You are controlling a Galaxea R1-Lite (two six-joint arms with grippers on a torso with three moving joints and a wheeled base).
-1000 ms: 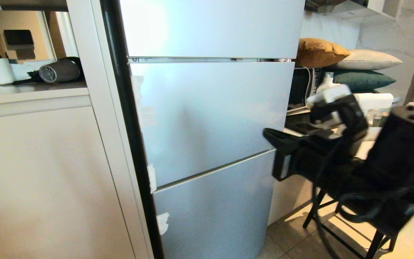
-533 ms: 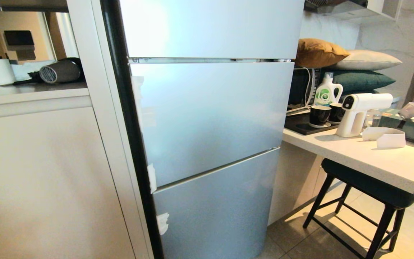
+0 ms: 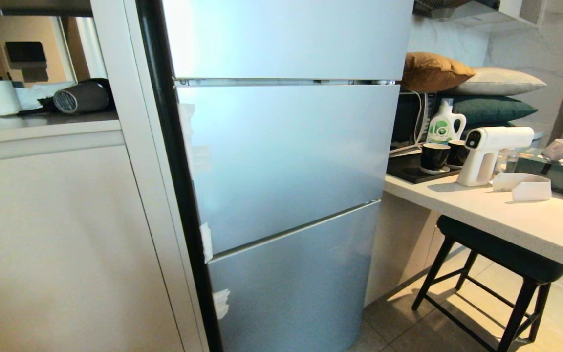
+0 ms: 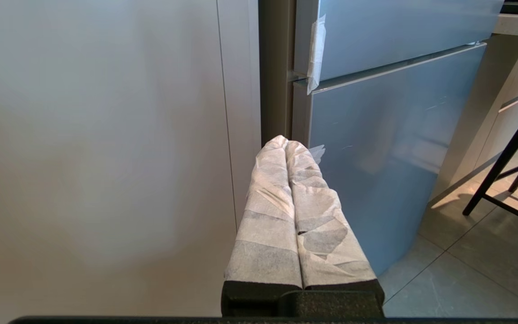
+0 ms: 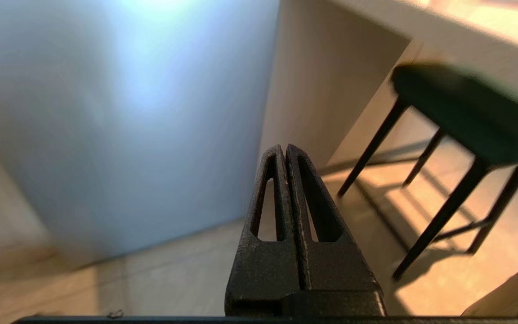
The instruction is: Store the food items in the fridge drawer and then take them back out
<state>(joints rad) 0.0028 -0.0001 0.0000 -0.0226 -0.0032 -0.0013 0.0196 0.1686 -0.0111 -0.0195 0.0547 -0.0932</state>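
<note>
The silver-blue fridge (image 3: 281, 161) stands before me with all its doors closed, so the fridge drawer and the food items are hidden. Neither arm shows in the head view. My left gripper (image 4: 286, 140), its fingers wrapped in white tape, is shut and empty, pointing at the fridge's lower door (image 4: 385, 148) near its left edge. My right gripper (image 5: 284, 147) is shut with nothing in it, hanging low near the floor beside the fridge's lower door (image 5: 119, 126) and the stool (image 5: 461, 117).
A white cabinet wall (image 3: 56, 234) flanks the fridge on the left. To the right, a white counter (image 3: 530, 220) carries mugs (image 3: 434, 156), a white spray gun (image 3: 482, 151), a detergent bottle (image 3: 442, 126) and a tissue box. A black stool (image 3: 496, 254) stands under it on the tiled floor.
My right arm, raised in front of the counter a second ago, has dropped down out of the head view. The fridge and counter items have not moved.
</note>
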